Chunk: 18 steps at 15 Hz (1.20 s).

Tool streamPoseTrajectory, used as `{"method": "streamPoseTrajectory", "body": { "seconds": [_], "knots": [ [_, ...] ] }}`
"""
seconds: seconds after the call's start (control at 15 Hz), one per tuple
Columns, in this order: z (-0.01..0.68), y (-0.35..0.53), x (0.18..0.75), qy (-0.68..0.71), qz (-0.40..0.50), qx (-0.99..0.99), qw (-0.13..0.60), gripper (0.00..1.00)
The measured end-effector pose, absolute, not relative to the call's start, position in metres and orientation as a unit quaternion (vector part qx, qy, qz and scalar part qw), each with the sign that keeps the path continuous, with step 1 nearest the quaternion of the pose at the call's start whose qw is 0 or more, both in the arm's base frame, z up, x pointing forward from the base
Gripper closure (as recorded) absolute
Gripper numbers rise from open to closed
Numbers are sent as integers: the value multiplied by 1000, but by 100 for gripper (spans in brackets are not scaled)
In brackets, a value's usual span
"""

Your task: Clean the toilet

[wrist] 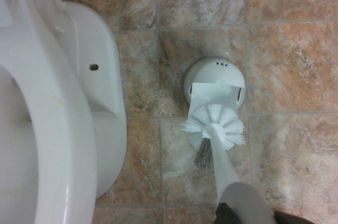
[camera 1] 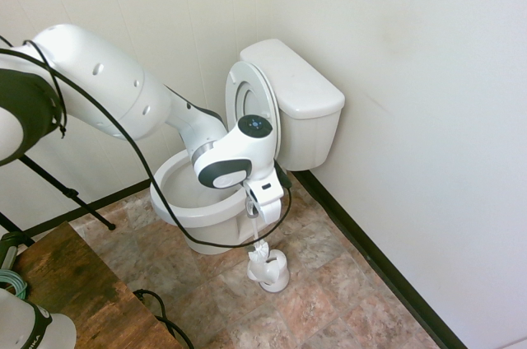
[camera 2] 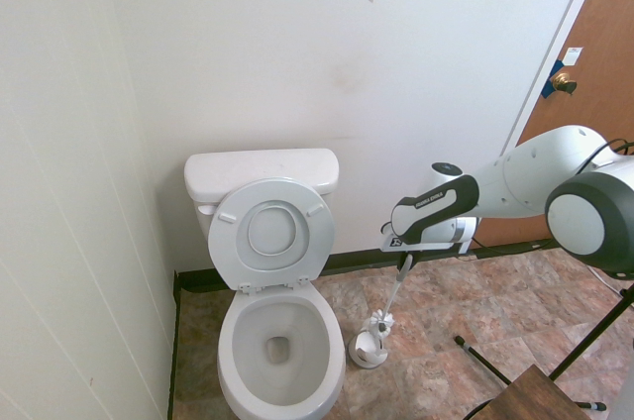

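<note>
The toilet was of smooth, glossy white ceramic. Beside it, the brush holder had a smooth plastic finish; the brush near it carried stiff plastic-like bristles. The floor around the toilet showed mottled, stone-look tile.

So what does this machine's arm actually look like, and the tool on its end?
The arm is glossy white with rounded, bulging segments and black panels at the joints, small round dimples along its casing, and a black disc near the wrist. A loose black cable loops alongside it. The tool has a white, blocky body with dark fingers.
</note>
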<state>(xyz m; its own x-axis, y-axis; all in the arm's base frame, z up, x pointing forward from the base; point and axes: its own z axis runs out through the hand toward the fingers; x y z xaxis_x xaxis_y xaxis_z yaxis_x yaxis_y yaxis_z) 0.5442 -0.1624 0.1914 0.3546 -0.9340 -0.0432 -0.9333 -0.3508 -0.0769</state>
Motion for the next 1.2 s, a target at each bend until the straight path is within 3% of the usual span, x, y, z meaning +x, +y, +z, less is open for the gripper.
{"method": "streamPoseTrajectory", "body": {
  "seconds": [1.2],
  "knots": [
    [37, -189, 581, 608, 33, -792, 34, 100]
  ]
}}
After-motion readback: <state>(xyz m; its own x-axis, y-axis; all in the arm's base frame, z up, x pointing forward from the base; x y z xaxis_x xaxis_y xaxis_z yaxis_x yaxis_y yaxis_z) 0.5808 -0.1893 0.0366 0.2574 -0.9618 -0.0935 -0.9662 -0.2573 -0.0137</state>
